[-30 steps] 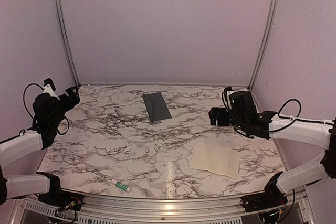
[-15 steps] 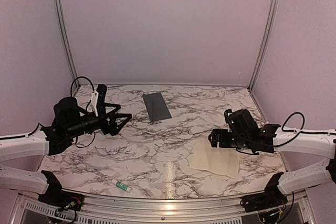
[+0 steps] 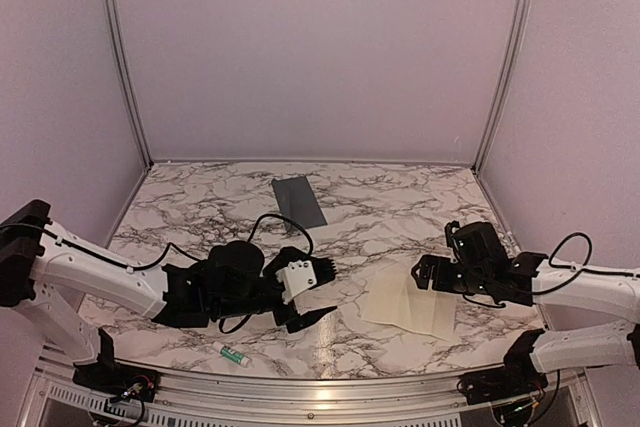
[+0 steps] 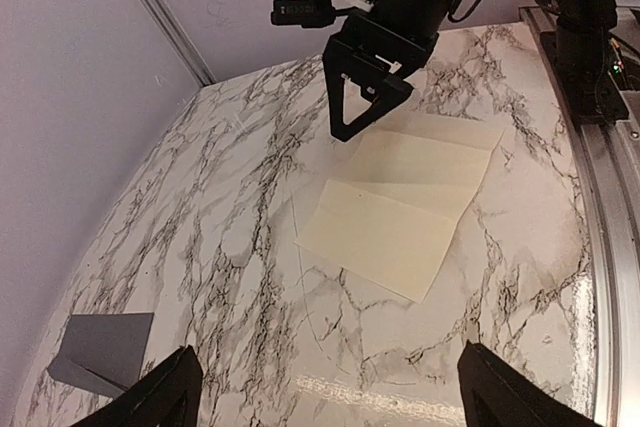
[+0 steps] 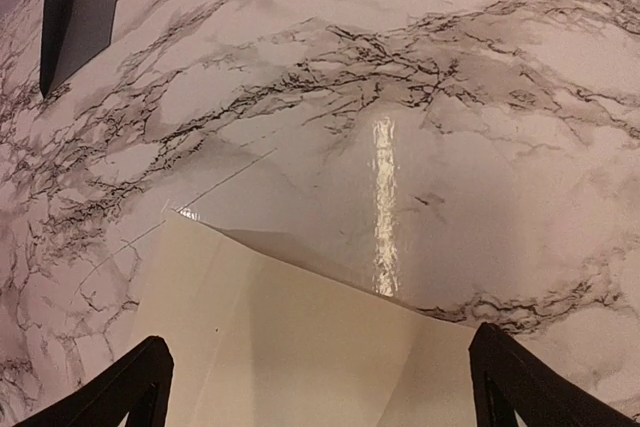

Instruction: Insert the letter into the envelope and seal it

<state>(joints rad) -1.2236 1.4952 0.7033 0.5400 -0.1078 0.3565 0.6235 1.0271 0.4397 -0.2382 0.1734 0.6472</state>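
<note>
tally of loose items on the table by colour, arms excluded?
Cream: 1, the letter
Dark grey: 1, the envelope
White and green: 1, the small tube
Total: 3

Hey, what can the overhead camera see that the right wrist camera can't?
Only the overhead view shows the white-and-green tube near the table's front edge, the open left claw, and the whole letter. Only the right wrist view gives a close look at one edge of the letter, framed by its own fingertips. Both show the letter, the dark grey envelope lying apart from it, the marble table, and the open right claw.
</note>
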